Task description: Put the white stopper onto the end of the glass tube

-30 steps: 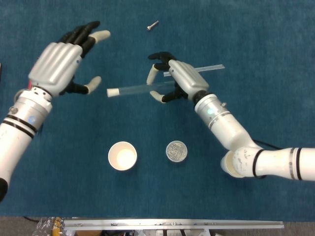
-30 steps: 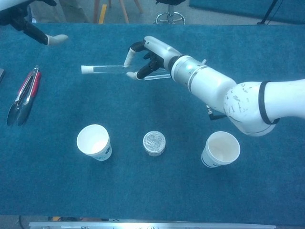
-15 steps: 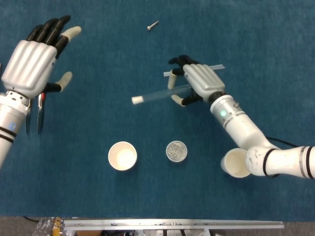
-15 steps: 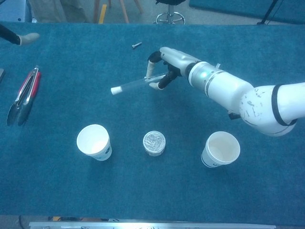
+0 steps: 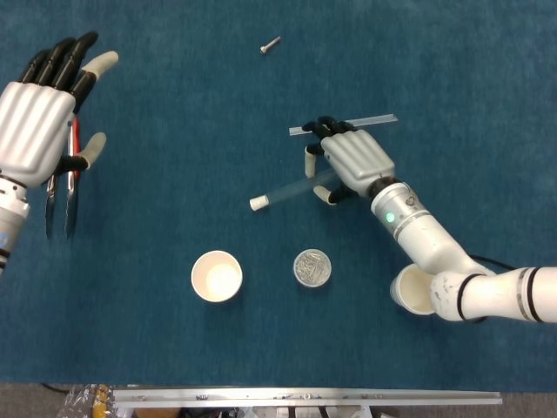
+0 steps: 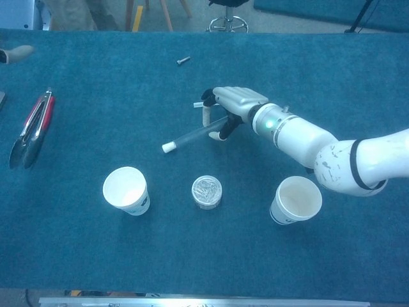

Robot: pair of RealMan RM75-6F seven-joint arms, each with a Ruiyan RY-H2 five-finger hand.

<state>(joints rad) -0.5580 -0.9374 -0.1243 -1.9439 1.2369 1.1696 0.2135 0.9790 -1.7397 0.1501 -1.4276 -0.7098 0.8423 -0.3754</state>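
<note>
My right hand (image 5: 350, 161) (image 6: 231, 107) holds a clear glass tube (image 5: 285, 191) (image 6: 192, 137) low over the blue cloth. The tube slants down to the left, and a white stopper (image 5: 258, 204) (image 6: 168, 148) sits on its lower left end. My left hand (image 5: 39, 113) hangs open at the far left with its fingers spread and nothing in it; in the chest view only a fingertip (image 6: 19, 52) shows at the left edge.
A second glass strip (image 5: 344, 125) lies behind my right hand. Red-handled tongs (image 6: 29, 130) lie at the left. Two paper cups (image 6: 126, 190) (image 6: 296, 199) and a small tin of metal bits (image 6: 207, 192) stand in front. A screw (image 5: 269, 44) lies at the back.
My right hand has brought the stoppered tube down and to the right, toward the cloth. My left hand has pulled away to the far left, open.
</note>
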